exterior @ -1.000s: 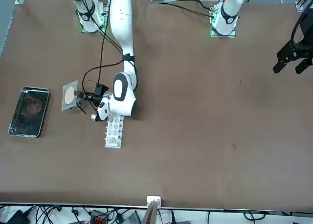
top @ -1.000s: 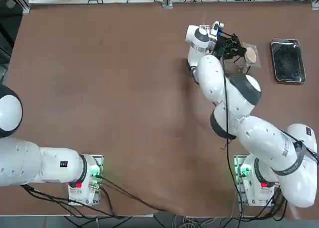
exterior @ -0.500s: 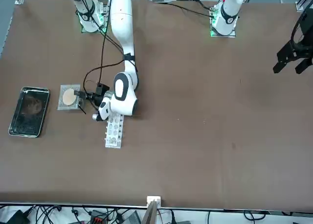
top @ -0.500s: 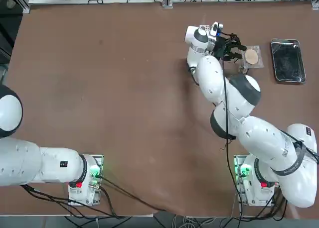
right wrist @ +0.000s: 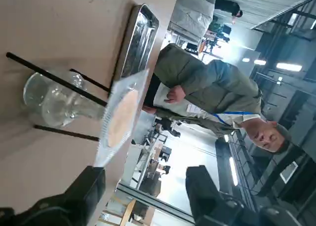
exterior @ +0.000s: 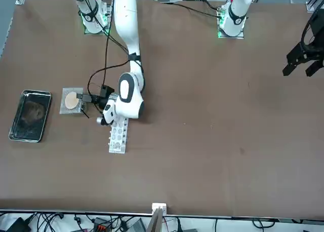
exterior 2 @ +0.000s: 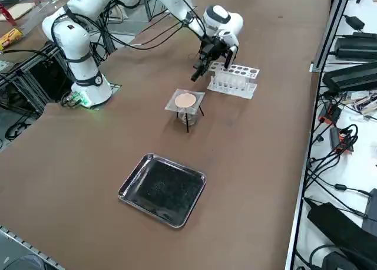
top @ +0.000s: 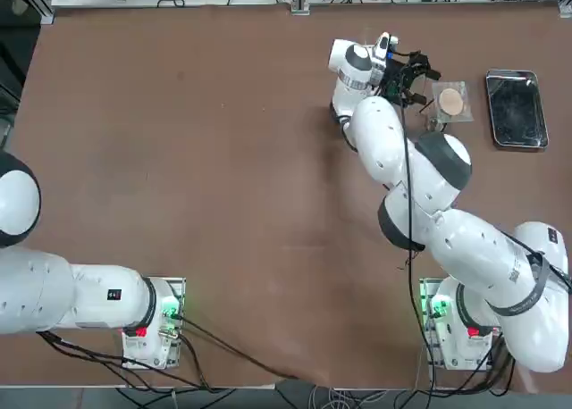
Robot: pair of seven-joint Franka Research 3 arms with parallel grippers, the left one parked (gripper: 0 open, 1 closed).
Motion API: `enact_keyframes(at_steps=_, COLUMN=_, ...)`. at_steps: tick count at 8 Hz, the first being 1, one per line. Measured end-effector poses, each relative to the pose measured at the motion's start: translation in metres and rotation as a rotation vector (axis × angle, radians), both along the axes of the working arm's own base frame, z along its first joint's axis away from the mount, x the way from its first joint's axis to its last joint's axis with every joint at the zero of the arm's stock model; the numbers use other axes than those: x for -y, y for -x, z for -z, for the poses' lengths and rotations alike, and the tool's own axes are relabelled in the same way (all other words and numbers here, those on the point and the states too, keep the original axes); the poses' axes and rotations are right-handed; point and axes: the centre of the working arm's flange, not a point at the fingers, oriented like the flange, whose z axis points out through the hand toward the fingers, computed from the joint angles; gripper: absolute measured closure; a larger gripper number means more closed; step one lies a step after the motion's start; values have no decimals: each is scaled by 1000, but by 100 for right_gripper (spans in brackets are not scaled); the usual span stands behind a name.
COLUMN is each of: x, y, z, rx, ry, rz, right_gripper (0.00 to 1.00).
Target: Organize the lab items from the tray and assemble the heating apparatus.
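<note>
The grey square mesh (exterior 2: pixel 185 100) with its tan round centre lies flat on the dark wire stand (exterior 2: pixel 188 121). The clear glass burner (right wrist: pixel 54 100) sits under it between the stand's legs. My right gripper (exterior 2: pixel 199 71) hangs just beside the mesh, on the rack's side. It is open, with nothing between its fingers (right wrist: pixel 86 191). In the top view the gripper (top: pixel 413 79) is left of the mesh (top: pixel 451 101). The shiny metal tray (top: pixel 517 108) lies right of the mesh and shows only its dark floor (exterior 2: pixel 163 188).
A white many-holed rack (exterior 2: pixel 234 79) stands close behind the gripper, partly under my wrist, and a few slim clear tubes seem to stand in it. A person in a green jacket (right wrist: pixel 207 88) is beyond the table's edge past the tray.
A second ago the mesh was tilted in my shut gripper above the stand. It now rests level on the stand, and the gripper has opened and drawn back a little.
</note>
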Motion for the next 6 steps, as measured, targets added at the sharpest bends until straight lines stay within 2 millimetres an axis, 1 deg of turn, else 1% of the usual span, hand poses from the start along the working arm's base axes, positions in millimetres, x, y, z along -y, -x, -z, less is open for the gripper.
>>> enact_keyframes(at_steps=1, x=-1, y=-2, z=-21, rx=5, ry=-22, rz=3, right_gripper=0)
enact_keyframes(at_steps=2, x=1, y=-6, z=-47, rx=9, ry=-68, rz=15, right_gripper=0)
enact_keyframes(at_steps=3, x=5, y=-9, z=-78, rx=12, ry=-132, rz=32, right_gripper=0)
enact_keyframes(at_steps=5, x=24, y=-15, z=-147, rx=45, ry=-276, rz=62, right_gripper=0)
enact_keyframes(at_steps=6, x=34, y=-16, z=-177, rx=66, ry=-347, rz=71, right_gripper=0)
